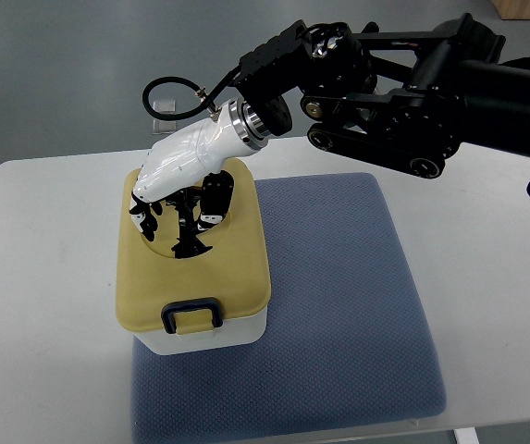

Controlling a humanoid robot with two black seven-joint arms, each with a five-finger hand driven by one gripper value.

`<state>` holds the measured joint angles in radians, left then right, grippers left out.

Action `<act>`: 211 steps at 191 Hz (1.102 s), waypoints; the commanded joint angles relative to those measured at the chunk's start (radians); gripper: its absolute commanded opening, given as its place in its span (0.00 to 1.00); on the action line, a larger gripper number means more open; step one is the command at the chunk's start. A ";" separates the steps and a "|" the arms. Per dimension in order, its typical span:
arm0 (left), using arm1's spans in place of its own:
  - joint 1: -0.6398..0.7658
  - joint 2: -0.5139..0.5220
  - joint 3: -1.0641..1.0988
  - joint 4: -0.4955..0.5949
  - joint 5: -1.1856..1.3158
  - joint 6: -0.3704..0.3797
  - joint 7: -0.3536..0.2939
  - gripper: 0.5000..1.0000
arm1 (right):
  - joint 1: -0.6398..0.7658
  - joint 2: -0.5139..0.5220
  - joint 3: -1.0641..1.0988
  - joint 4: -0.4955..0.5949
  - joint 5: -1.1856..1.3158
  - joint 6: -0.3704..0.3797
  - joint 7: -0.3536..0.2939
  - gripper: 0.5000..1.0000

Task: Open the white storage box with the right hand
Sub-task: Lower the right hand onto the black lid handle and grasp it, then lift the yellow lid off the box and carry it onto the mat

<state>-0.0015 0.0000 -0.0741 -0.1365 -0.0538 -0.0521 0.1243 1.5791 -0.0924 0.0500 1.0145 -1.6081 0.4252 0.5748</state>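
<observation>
Your white storage box [211,335] sits closed under its yellow lid [232,264], dark latch [191,315] at the near edge, on the left side of a blue mat [338,305] on the white counter [43,277]. Your right hand [174,199] rests over the lid's far half, fingers [202,211] curled downward onto it, gripping nothing you can make out

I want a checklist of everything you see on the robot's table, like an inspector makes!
Surface: white table with a blue-grey mat on it.
Job's things: white storage box on the mat's left edge, tan lid shut, dark latch at front.
Clutter: nothing seen.
Grippers: right hand over the lid, fingers curled downward; left not visible.
Cables: black cable looping by the wrist.
Surroundings: grey floor.
</observation>
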 commanded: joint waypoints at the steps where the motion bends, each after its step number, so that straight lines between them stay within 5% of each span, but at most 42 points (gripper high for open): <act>1: 0.000 0.000 -0.001 0.000 0.000 0.000 0.000 1.00 | -0.001 -0.001 -0.001 -0.004 -0.001 -0.002 -0.001 0.30; 29: 0.000 0.000 0.000 0.000 0.000 0.000 0.000 1.00 | -0.001 0.000 -0.001 -0.005 -0.001 -0.002 -0.001 0.21; 59: 0.000 0.000 0.000 0.000 0.000 0.000 0.000 1.00 | -0.002 -0.001 -0.001 -0.007 -0.001 0.000 0.000 0.00; 211: 0.000 0.000 -0.001 0.000 0.000 0.000 0.000 1.00 | 0.030 -0.058 0.039 -0.010 0.025 -0.003 0.036 0.00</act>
<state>-0.0015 0.0000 -0.0742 -0.1365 -0.0537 -0.0521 0.1243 1.6048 -0.1257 0.0712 1.0051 -1.5858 0.4219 0.6110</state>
